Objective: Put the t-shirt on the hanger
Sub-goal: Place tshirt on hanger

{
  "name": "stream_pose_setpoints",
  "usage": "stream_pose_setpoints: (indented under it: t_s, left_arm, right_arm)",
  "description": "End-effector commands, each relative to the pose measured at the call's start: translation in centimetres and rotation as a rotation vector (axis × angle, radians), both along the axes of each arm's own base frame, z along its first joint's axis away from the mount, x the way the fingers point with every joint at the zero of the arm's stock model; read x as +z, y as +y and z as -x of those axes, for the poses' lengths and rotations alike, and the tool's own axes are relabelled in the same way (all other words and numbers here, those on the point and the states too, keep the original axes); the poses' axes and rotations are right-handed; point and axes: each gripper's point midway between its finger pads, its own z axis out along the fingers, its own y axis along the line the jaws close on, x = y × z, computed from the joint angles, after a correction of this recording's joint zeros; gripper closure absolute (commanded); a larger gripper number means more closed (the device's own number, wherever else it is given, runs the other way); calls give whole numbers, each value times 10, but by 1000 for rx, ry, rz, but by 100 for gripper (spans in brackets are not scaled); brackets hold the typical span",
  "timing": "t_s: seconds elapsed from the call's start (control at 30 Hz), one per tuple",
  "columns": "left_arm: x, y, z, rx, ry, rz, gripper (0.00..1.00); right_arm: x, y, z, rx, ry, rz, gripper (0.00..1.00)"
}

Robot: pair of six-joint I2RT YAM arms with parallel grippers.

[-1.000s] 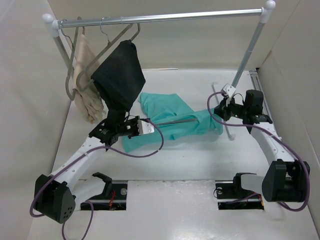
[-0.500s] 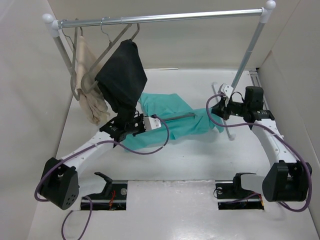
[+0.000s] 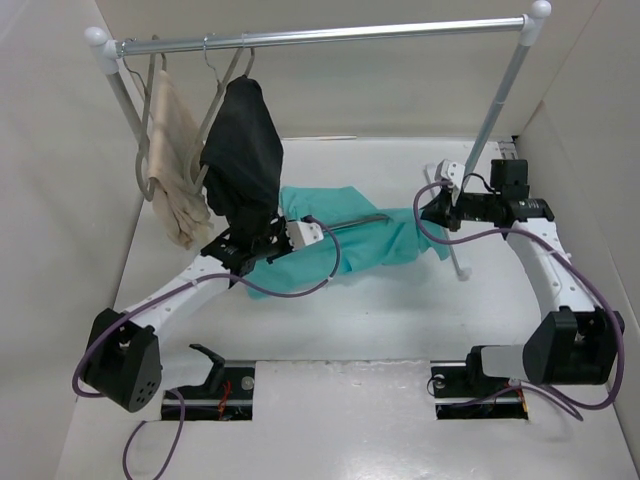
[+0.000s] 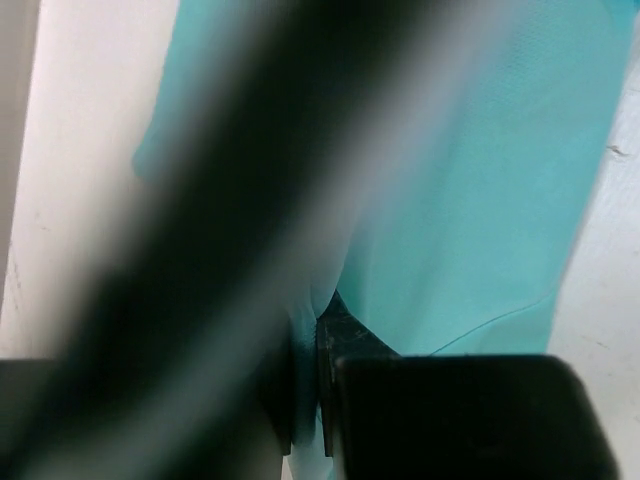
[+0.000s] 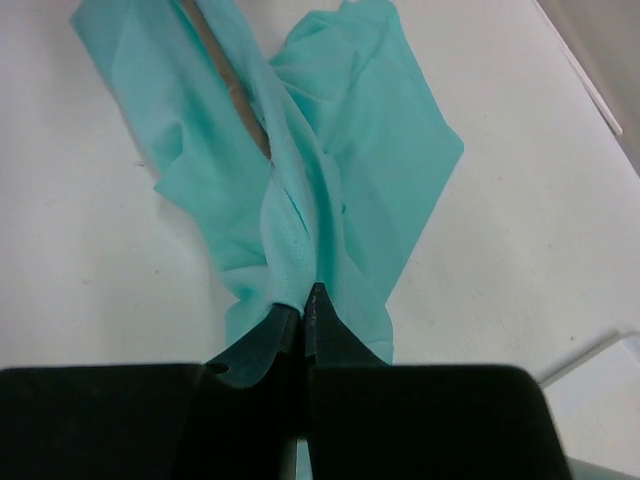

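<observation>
Right wrist view: my right claw (image 5: pixel 303 300) pinches shut on a soft teal t-shirt (image 5: pixel 340 150) fold; it lies rumpled on the smooth white table (image 5: pixel 520 220), the thin hanger (image 5: pixel 232 95) bar tucked inside. My left claw (image 4: pixel 305 400) nips the same cloth.

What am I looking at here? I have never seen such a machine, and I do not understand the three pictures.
These are two robot arms bolted to a white table. One picture is taken from above; the other two come from a camera on each wrist. A teal t-shirt rests on the table with a thin hanger partly wrapped in it. The left gripper and the right gripper are each shut on the t-shirt's cloth. Behind, a black garment and a beige garment hang on a metal rail.
</observation>
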Motion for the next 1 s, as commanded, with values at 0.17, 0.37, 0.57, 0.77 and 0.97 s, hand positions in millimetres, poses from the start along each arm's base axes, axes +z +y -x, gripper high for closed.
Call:
stream_pose_setpoints:
  t_s: [0.17, 0.37, 0.57, 0.77, 0.97]
  left_arm:
    - [-11, 38, -16, 167, -36, -115, 100]
    - [-12, 27, -10, 105, -31, -117, 100]
    - [-7, 4, 2, -16, -62, -131, 100]
    - [0, -23, 19, -152, -44, -81, 100]
    - [-9, -31, 25, -59, 28, 0, 100]
  right_arm:
    - [51, 26, 25, 221, -92, -98, 100]
    - [55, 50, 38, 329, -101, -98, 100]
    - [64, 64, 43, 406, -109, -154, 100]
    - [44, 83, 47, 476, -61, -101, 100]
    - [46, 65, 37, 421, -67, -125, 100]
